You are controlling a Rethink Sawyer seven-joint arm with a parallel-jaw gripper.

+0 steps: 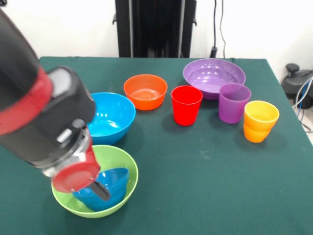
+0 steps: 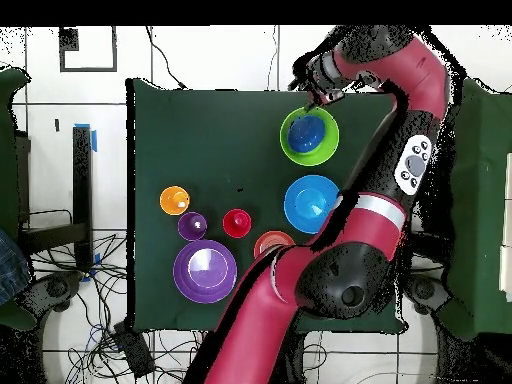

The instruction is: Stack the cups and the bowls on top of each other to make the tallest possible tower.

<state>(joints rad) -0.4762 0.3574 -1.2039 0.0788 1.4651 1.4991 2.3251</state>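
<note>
From my station I read the step in hand as nesting the small dark blue bowl point(image 1: 103, 192) into the lime green bowl point(image 1: 96, 182) at the near left of the green worktop point(image 1: 195, 176). The end effector point(image 1: 95, 188) hung low over that pair, one dark finger reaching down against the blue bowl's side — whether it was gripping the bowl or spread clear of it, I could not tell. Just behind stood the deep light blue bowl point(image 1: 110, 116), then the small orange bowl point(image 1: 145, 91). Farther right came the red cup point(image 1: 186, 105), the wide purple bowl point(image 1: 213, 76), the purple cup point(image 1: 234, 102) and the orange cup point(image 1: 260, 121), all upright and apart from the pile. My judgement — the next move called for rising straight off the nested pair without tipping it, then crossing to the light blue bowl nearby.
</note>
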